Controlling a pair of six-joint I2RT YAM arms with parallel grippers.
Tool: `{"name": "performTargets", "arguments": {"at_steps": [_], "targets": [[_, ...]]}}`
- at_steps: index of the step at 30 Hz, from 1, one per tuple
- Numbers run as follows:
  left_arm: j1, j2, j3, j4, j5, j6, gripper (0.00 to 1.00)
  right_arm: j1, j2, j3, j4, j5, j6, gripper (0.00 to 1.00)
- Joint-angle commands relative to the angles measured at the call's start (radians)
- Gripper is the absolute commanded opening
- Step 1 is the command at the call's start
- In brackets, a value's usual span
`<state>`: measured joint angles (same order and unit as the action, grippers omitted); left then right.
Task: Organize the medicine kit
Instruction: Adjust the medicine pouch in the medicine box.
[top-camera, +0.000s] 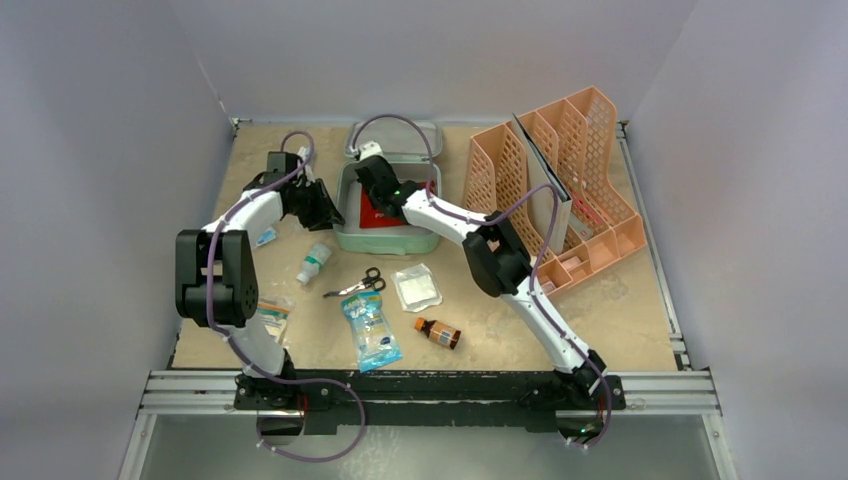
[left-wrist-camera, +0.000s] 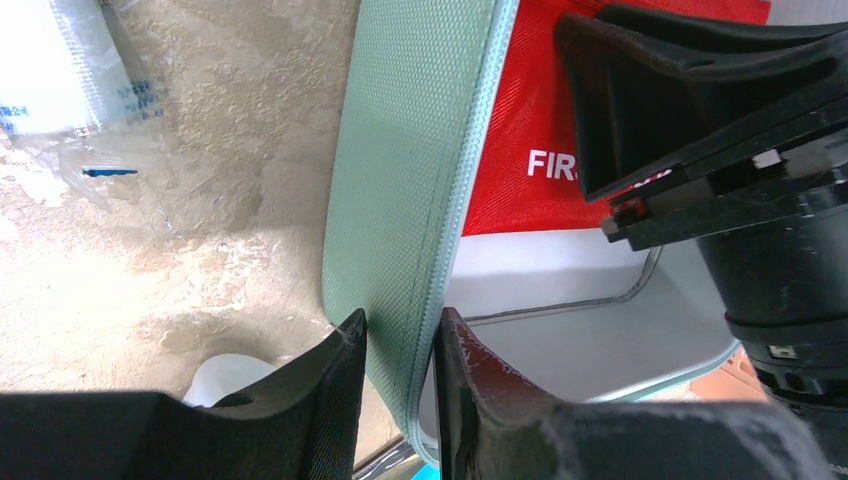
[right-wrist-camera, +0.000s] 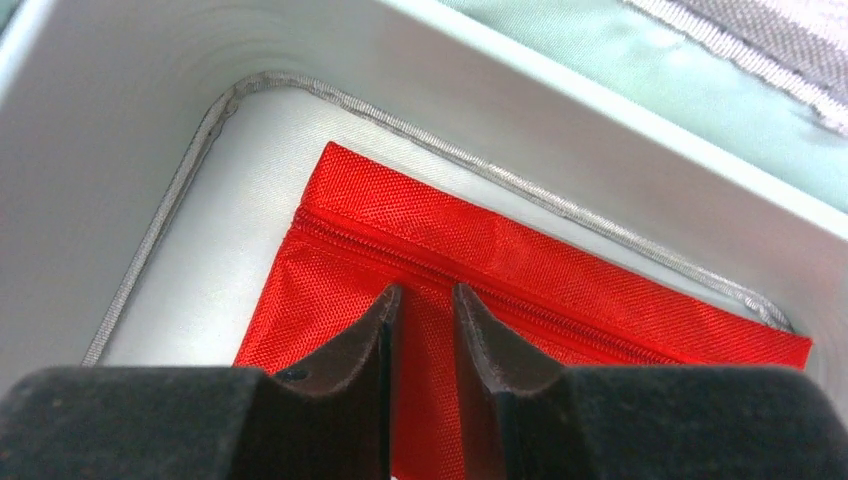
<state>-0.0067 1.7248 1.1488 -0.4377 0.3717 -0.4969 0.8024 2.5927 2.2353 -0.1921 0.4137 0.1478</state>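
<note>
The medicine kit (top-camera: 385, 243), a mint-green box, stands open at the back middle with its lid (top-camera: 395, 140) lying behind it. A flat red pouch (top-camera: 380, 215) lies inside. My left gripper (top-camera: 330, 205) is shut on the kit's left wall (left-wrist-camera: 400, 180), one finger outside and one inside (left-wrist-camera: 400, 330). My right gripper (top-camera: 375, 195) reaches down into the kit. Its jaws (right-wrist-camera: 425, 295) stand narrowly apart with the red pouch's (right-wrist-camera: 500, 250) fabric between them, just below the zipper. The left wrist view shows the pouch (left-wrist-camera: 520, 150) with white "FIRS" lettering under the right gripper (left-wrist-camera: 700, 120).
A peach mesh rack (top-camera: 560, 190) stands right of the kit. In front lie a small white bottle (top-camera: 313, 262), scissors (top-camera: 358, 284), a white gauze packet (top-camera: 417, 287), a blue packet (top-camera: 371, 330) and a brown bottle (top-camera: 438, 333). Clear packets (top-camera: 272, 312) lie by the left arm.
</note>
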Motion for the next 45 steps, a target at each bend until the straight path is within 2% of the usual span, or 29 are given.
{"name": "performTargets", "arguments": {"at_steps": [1, 3, 7, 11, 13, 16, 21, 25, 31, 36, 45], "targets": [[0.005, 0.012, 0.029, -0.007, 0.029, 0.019, 0.28, -0.009, 0.027, 0.041, -0.006, -0.038, -0.048, 0.30], [0.005, 0.013, 0.036, -0.008, 0.028, 0.016, 0.28, -0.009, 0.011, 0.050, -0.006, -0.106, -0.098, 0.35], [0.006, 0.016, 0.039, -0.004, 0.055, -0.009, 0.28, -0.014, -0.092, -0.002, -0.007, -0.343, -0.323, 0.50], [0.005, 0.014, 0.033, 0.010, 0.064, -0.017, 0.29, -0.026, -0.185, -0.099, 0.001, -0.458, -0.477, 0.65], [0.005, 0.017, 0.038, 0.005, 0.064, -0.013, 0.29, -0.033, -0.199, -0.097, -0.049, -0.528, -0.529, 0.73], [0.005, 0.018, 0.042, -0.001, 0.061, -0.008, 0.29, -0.034, -0.197, -0.069, -0.135, -0.588, -0.606, 0.81], [0.006, 0.021, 0.042, -0.003, 0.059, -0.002, 0.29, -0.034, -0.218, -0.138, -0.167, -0.629, -0.748, 0.92], [0.005, 0.034, 0.054, -0.009, 0.059, 0.000, 0.29, -0.035, -0.208, -0.119, -0.243, -0.669, -0.786, 0.95], [0.005, 0.038, 0.054, -0.011, 0.058, 0.001, 0.28, -0.034, -0.149, -0.065, -0.310, -0.607, -0.841, 0.94], [0.005, 0.040, 0.057, -0.013, 0.055, 0.003, 0.28, -0.033, -0.124, -0.091, -0.185, -0.449, -0.843, 0.91], [0.005, 0.037, 0.052, -0.013, 0.049, 0.003, 0.28, -0.033, -0.132, -0.118, -0.127, -0.398, -0.829, 0.87]]}}
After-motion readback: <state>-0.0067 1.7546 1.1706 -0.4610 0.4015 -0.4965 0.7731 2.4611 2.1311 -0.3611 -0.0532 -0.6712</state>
